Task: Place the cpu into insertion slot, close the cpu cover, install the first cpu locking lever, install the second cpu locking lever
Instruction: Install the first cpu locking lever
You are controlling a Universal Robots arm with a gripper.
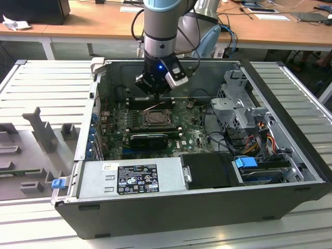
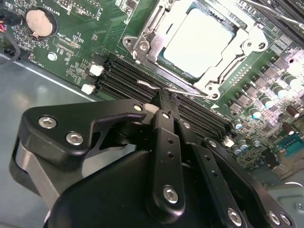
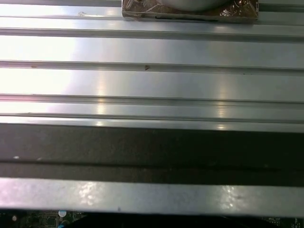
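One arm over the open computer case, and the gripper hangs low over the board. Its fingers are pressed together, tips right at one thin wire locking lever; whether the wire is caught between them, can't tell. Just beyond the fingertips is one cpu, pale and square, seated in the insertion slot, with one cpu cover lying flat around it. Between tips and socket run black memory slots, two white clips at their ends. One coin battery sits well apart from the fingers.
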